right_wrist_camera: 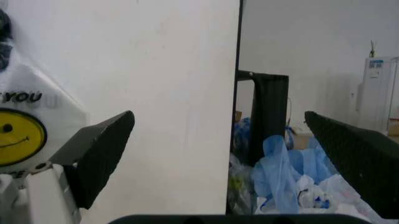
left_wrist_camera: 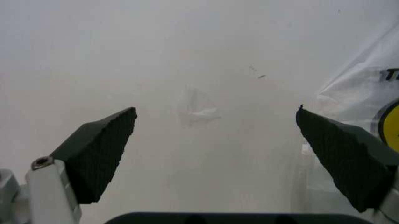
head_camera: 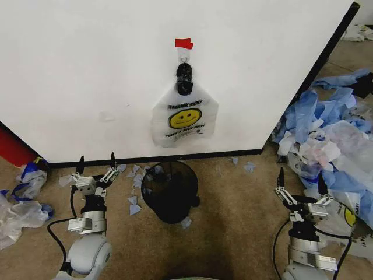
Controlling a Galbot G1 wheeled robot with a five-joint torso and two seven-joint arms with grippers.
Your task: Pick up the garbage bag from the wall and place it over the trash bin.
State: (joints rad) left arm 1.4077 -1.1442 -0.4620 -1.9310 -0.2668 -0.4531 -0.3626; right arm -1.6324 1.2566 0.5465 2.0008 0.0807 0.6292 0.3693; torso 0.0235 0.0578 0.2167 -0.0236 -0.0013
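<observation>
The garbage bag (head_camera: 184,119), white with a yellow smiley and "THANK YOU" print, hangs from a hook under a strip of red tape on the white wall (head_camera: 105,76). Directly below it the black wire-mesh trash bin (head_camera: 170,190) stands on the floor against the baseboard. My left gripper (head_camera: 97,163) is open, low at the bin's left, pointing at the wall. My right gripper (head_camera: 301,179) is open too, low and well right of the bin. An edge of the garbage bag (left_wrist_camera: 367,93) shows in the left wrist view, and the garbage bag (right_wrist_camera: 25,126) also shows in the right wrist view.
Blue and white plastic bags (head_camera: 332,134) lie heaped past the wall's right end. More bags (head_camera: 20,198) lie at the far left by a red object (head_camera: 13,149). Small plastic scraps (head_camera: 135,201) litter the floor around the bin. A dark frame (right_wrist_camera: 268,116) stands behind the wall's edge.
</observation>
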